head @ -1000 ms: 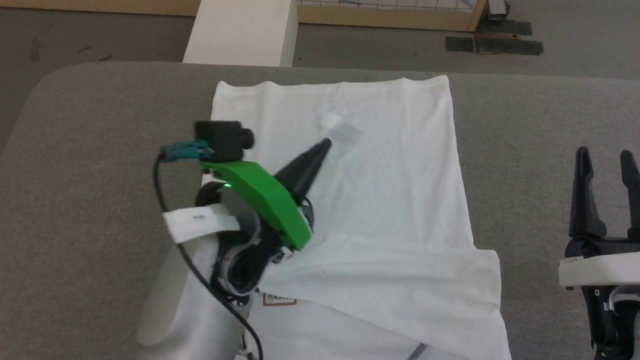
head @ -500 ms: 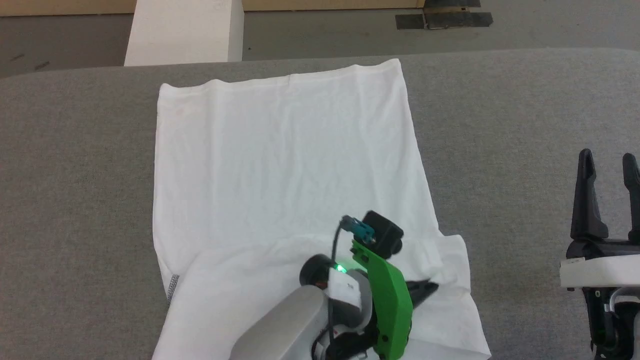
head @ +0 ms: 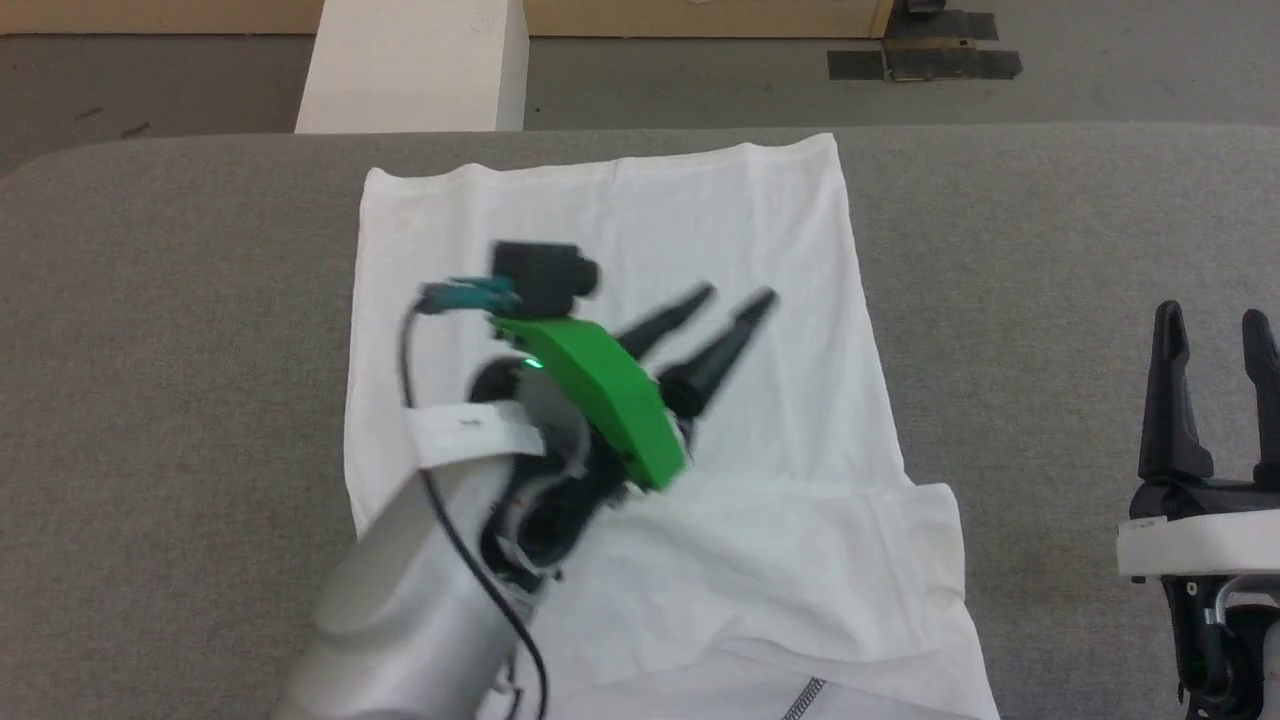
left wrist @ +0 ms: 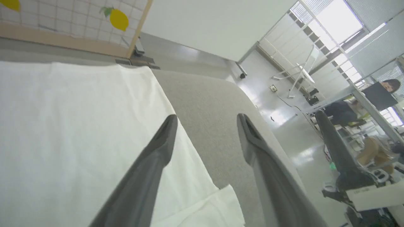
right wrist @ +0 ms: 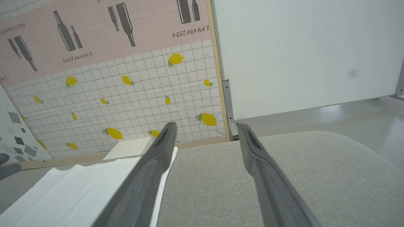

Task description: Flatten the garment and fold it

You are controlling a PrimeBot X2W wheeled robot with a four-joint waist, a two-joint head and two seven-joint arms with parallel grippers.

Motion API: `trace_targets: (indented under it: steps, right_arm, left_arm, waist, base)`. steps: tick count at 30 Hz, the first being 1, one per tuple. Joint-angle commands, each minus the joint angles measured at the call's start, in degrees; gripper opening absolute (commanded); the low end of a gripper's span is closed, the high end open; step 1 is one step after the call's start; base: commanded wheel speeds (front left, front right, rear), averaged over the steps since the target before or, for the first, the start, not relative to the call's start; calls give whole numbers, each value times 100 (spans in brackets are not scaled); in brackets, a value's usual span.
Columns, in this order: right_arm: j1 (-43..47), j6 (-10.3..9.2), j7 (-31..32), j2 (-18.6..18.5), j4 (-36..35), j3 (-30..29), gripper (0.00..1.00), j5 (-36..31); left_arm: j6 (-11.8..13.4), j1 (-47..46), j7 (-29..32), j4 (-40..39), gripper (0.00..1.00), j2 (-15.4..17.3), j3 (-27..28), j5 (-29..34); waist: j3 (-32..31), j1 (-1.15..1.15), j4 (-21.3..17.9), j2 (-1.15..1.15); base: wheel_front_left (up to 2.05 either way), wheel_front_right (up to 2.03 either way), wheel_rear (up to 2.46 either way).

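The garment (head: 620, 210) lies on the grey table (head: 1050, 250), its near part folded over. The left gripper (head: 735, 297) hangs above it and the right gripper (head: 1210, 320) sits well right, each with 2 fingers spread and empty. Thin, limp and light, it is likely best pinched at a hem corner.

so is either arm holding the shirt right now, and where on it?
Nothing is held. Left gripper, jaws open, over the garment; right gripper, jaws open, over the table beside it.

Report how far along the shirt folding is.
Done: the garment lies smooth on the table, its near end folded over. In hand: the left end effector hovers open above it, gripping nothing. Left: a long strip, likely more folds; the right end effector sits open, off the cloth.
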Motion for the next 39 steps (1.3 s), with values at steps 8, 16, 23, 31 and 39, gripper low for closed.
trace_targets:
  steps: [8,16,23,31,39]
  right_arm:
    - [-54,-8,423,3,115,87,100,-34]
    - [-957,-8,1944,3,451,175,100,-217]
    - [-2960,-8,3902,-195,1474,190,100,-678]
    - [-5272,-8,5331,-520,2680,581,100,-1371]
    - [-6352,-8,6580,-728,3350,1171,100,-1692]
  left_arm:
    - [771,140,-2450,321,100,1351,1171,1699]
    - [1223,861,-3253,80,100,1519,1763,2169]
    - [1289,911,-3276,-636,100,1492,2031,2304]
    - [1270,581,-3280,-1137,100,1407,2157,2428]
    - [1263,415,-3278,-1418,100,1400,2234,2470]
  waist:
    - [-111,0,111,0]
    - [250,0,103,0]
    - [1026,0,270,0]
    - [2097,0,691,0]
    - [2765,0,980,0]
  base:
    - [0,0,0]
    - [0,0,0]
    - [0,0,0]
    - [0,0,0]
    - [0,0,0]
